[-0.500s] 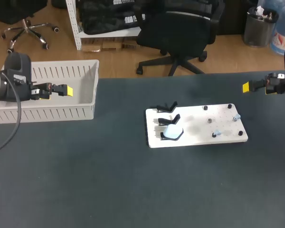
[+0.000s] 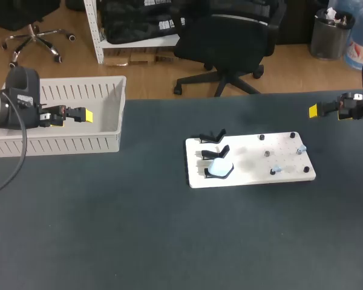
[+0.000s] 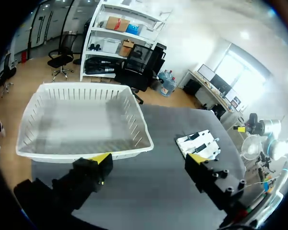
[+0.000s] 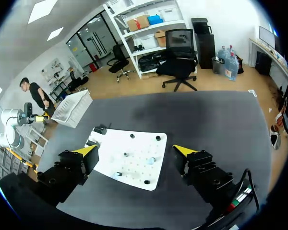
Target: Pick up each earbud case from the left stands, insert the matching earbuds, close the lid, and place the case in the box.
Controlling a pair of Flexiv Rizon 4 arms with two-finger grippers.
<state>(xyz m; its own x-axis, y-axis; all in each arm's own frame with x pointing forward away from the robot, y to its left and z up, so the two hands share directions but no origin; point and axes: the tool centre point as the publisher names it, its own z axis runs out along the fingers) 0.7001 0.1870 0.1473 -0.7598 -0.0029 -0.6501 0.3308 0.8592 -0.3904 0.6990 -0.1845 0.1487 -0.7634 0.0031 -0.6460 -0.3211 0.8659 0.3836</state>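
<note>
My left gripper (image 3: pixel 150 157), far-left corner of table (image 2: pixel 169 241): jaws wide apart, holding nothing. My right gripper (image 4: pixel 134 150), far-right edge: jaws wide apart, holding nothing.

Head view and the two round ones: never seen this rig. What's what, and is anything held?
Two robot arms at a dark table. The head view looks down from above; each round picture comes from a camera on one arm's wrist. The left tool is by the white box, the right tool near the table's right edge; both are open, holding nothing. A white board carries black stands, one with a pale earbud case on it.
</note>
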